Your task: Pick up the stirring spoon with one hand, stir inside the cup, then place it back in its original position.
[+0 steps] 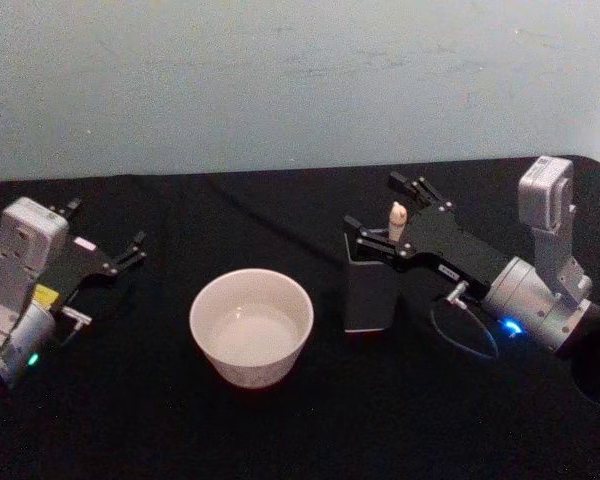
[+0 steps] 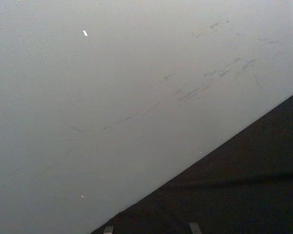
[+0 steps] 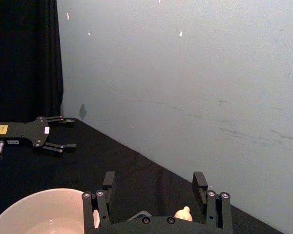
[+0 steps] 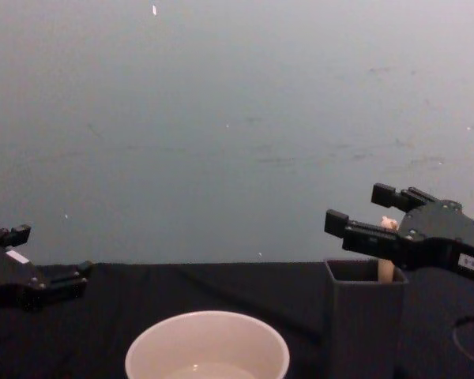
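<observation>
I see the spoon's pale handle sticking up from the dark holder, between my right gripper's spread fingers, not pinched. Left gripper rests apart, fingers spread.

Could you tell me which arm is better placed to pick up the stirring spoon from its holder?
The right. Its end effector is open around the stirring spoon handle above the holder. The left end effector sits far off beyond the cup.

dim, even light with no clear source; the black counter swallows shadows and detail. all views are soft and grainy, the pale wall faintly mottled, without glare.
</observation>
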### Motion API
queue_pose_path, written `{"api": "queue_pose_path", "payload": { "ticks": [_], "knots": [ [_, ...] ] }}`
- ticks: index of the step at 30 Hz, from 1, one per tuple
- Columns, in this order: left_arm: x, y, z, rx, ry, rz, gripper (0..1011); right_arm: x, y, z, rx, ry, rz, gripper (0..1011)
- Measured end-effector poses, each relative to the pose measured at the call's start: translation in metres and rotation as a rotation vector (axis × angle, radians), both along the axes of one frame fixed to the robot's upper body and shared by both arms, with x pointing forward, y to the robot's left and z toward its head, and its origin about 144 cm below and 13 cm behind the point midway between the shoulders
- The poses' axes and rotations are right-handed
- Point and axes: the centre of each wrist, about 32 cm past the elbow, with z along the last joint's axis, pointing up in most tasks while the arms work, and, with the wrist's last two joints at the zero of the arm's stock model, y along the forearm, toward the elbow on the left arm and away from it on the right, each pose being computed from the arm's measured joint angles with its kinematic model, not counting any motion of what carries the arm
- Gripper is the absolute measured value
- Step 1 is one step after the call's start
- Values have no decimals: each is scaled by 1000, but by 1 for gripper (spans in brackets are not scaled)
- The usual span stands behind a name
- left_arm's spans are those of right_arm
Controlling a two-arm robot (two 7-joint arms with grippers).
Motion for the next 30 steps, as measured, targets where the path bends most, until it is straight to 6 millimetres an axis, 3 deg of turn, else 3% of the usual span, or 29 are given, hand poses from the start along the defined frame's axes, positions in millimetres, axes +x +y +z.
{"api": "queue_pose_path", "payload": {
  "ticks": [8, 14, 20, 30],
  "knots": [
    [0, 0, 0, 0, 0, 0, 1001, 0, 2, 8, 81, -74, -45, 1002],
    [0, 0, 0, 0, 0, 0, 1001, 0, 3, 14, 164, -132, -208, 1003],
    [0, 0, 0, 0, 0, 0, 1001, 1, 4, 4, 71, -36, -392, 1003],
    [0, 0, 0, 0, 0, 0, 1001, 1, 5, -19, -70, 89, -439, 1003]
  ]
}}
